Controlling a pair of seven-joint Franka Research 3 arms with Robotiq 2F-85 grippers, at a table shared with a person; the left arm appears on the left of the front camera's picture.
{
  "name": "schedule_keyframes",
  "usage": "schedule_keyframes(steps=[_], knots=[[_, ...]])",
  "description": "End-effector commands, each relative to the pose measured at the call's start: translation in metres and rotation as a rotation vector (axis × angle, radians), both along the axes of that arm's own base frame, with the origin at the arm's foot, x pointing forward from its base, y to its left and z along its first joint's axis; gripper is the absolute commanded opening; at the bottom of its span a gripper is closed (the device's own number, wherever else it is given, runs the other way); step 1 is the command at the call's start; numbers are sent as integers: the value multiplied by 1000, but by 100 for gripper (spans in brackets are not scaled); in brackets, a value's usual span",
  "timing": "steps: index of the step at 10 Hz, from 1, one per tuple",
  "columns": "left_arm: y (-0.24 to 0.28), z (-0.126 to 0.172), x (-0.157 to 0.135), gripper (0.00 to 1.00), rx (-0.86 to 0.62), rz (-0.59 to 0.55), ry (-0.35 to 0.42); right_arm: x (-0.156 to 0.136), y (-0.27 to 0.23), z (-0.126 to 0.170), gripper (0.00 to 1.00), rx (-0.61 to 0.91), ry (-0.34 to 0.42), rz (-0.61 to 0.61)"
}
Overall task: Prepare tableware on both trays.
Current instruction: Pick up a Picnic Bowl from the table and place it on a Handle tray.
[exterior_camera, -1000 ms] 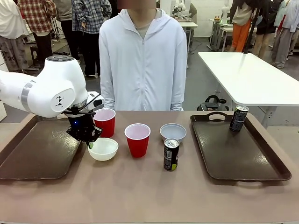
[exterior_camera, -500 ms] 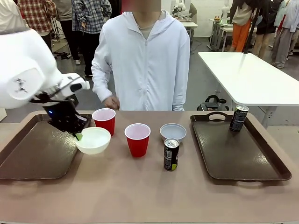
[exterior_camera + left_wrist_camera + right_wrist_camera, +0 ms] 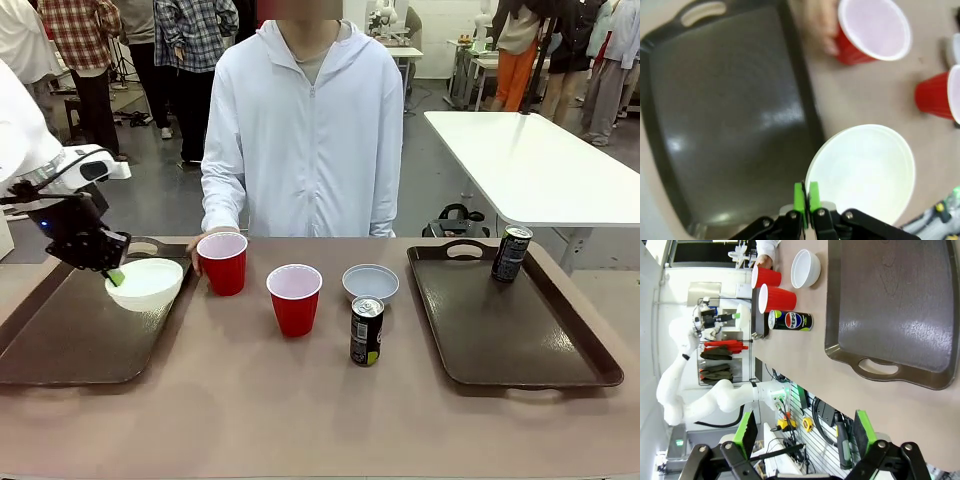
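My left gripper (image 3: 110, 271) is shut on the rim of the white bowl (image 3: 146, 282), holding it just above the right edge of the left tray (image 3: 60, 330). In the left wrist view the green pads (image 3: 800, 199) pinch the white bowl's (image 3: 865, 170) near rim beside the tray (image 3: 725, 125). The person's hand (image 3: 198, 256) touches the far red cup (image 3: 223, 262). A second red cup (image 3: 294, 299), the grey-blue bowl (image 3: 370, 283) and one can (image 3: 366, 331) stand mid-table. The other can (image 3: 511, 254) stands on the right tray (image 3: 500, 340). My right gripper (image 3: 804, 432) hangs open off to the side of the right tray (image 3: 900, 305).
The person stands at the table's far edge behind the cups. A white table (image 3: 530, 165) is behind at the right. Bare tabletop (image 3: 300, 410) runs along the front edge between the trays.
My left gripper has lifted the white bowl from the table and carried it left to the left tray's edge. The person's hand has come down to the far red cup.
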State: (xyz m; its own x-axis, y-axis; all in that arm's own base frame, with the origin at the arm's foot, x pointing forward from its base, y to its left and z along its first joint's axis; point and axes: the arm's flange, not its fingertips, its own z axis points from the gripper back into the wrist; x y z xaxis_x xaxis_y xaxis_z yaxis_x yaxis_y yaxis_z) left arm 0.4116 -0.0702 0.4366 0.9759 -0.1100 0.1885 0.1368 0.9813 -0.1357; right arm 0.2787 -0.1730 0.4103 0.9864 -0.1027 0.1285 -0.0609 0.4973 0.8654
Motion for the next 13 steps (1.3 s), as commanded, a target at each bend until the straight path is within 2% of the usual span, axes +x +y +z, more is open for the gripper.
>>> schedule_keyframes(steps=[1, 4, 6, 7, 8, 9, 10, 11, 13], knots=[[26, 0, 34, 0, 26, -15, 21, 0, 0, 0, 100, 11, -9, 2], [71, -16, 63, 0, 29, 99, 16, 0, 0, 0, 100, 11, -9, 2], [79, -25, 57, 0, 64, 109, -3, 0, 0, 0, 100, 11, -9, 2], [81, -32, 44, 0, 107, 107, -38, 0, 0, 0, 100, 11, -9, 2], [85, -41, 33, 0, 112, 107, -26, 0, 0, 0, 100, 11, -9, 2], [90, -43, -4, 0, 100, 22, 21, 0, 0, 0, 100, 11, -9, 2], [98, -36, -57, 0, 128, -107, 50, 0, 0, 0, 100, 11, -9, 2], [105, -32, -80, 0, 149, -135, 31, 0, 0, 0, 100, 11, -9, 2], [106, -33, -71, 0, 141, -74, 26, 0, 0, 0, 100, 11, -9, 2]])
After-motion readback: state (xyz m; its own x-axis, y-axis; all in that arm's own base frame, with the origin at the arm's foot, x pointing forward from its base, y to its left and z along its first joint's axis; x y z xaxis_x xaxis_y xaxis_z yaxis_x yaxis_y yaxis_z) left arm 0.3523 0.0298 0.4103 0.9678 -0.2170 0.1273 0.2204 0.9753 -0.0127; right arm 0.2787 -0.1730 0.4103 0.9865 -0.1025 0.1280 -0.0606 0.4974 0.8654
